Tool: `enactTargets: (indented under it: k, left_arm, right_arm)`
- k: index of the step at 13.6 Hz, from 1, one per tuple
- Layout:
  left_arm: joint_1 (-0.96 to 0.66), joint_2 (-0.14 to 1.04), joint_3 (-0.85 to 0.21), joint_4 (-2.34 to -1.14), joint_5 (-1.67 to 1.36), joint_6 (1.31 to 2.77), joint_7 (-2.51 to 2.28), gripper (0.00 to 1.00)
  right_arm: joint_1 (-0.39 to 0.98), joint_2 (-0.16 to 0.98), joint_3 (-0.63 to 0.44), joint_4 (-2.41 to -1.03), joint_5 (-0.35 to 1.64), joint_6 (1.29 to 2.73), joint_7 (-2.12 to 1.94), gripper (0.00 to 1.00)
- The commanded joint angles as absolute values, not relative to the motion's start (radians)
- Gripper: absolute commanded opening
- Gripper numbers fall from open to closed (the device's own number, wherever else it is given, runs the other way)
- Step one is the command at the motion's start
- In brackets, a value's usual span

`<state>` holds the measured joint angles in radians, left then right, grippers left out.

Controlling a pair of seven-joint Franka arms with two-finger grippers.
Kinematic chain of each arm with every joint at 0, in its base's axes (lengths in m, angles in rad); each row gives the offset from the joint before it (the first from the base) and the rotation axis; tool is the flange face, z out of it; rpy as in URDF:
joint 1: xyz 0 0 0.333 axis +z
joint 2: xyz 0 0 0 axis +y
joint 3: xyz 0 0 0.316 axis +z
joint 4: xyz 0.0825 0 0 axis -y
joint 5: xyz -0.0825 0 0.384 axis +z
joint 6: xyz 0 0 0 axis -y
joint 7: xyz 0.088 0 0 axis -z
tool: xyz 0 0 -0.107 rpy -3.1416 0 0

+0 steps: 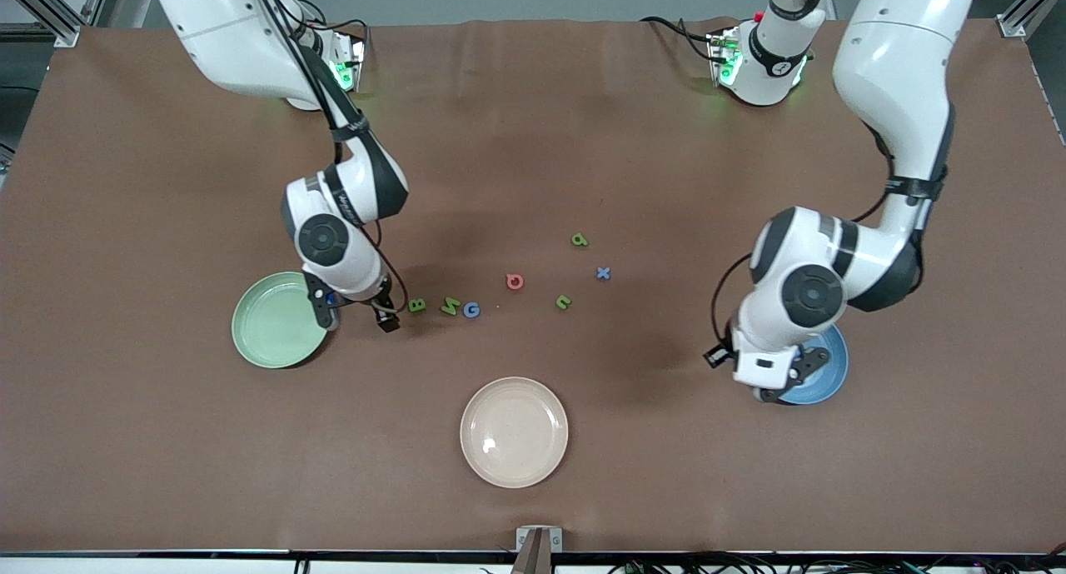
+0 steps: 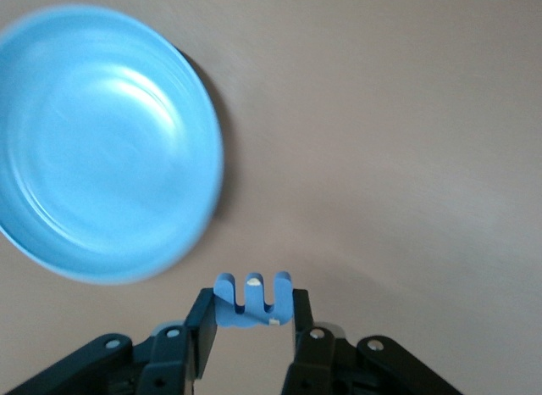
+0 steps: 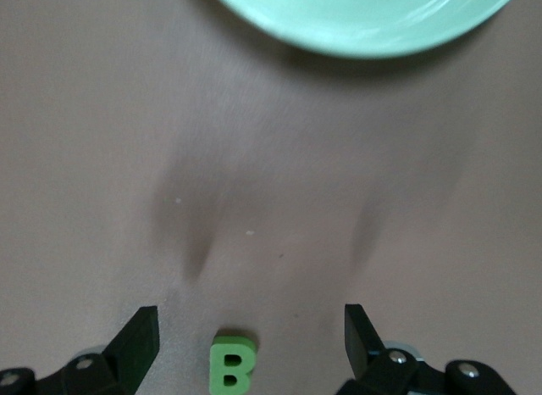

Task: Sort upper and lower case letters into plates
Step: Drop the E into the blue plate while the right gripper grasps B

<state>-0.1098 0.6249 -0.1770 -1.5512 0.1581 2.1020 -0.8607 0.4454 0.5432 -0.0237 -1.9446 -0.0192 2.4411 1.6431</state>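
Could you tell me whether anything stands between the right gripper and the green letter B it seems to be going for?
Nothing visible does. The right gripper is open, and the green B lies on bare table between its fingers, untouched. The pale green plate lies close by, with only bare table between it and the B.

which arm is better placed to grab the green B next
Right. Its open end effector hangs just over the green B, fingers either side of it, beside the pale green plate. The left end effector is already shut on a blue letter near the blue plate.
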Motion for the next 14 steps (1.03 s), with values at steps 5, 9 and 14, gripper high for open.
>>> enactTargets:
  k: [5, 9, 14]
  left_arm:
    - [0.095, 0.636, -0.195, -1.614, 0.175, 2.124, -0.549, 0.09]
    - [0.100, 0.658, -0.195, -1.614, 0.173, 2.138, -0.532, 0.99]
    - [0.060, 0.621, -0.337, -1.602, 0.158, 2.097, -0.619, 1.00]
  right_arm:
    - [0.472, 0.586, -0.029, -1.904, -0.031, 2.487, 1.718, 0.80]
    - [0.491, 0.607, -0.029, -1.901, -0.031, 2.508, 1.740, 0.78]
    - [0.511, 0.624, -0.029, -1.904, -0.031, 2.517, 1.750, 0.72]
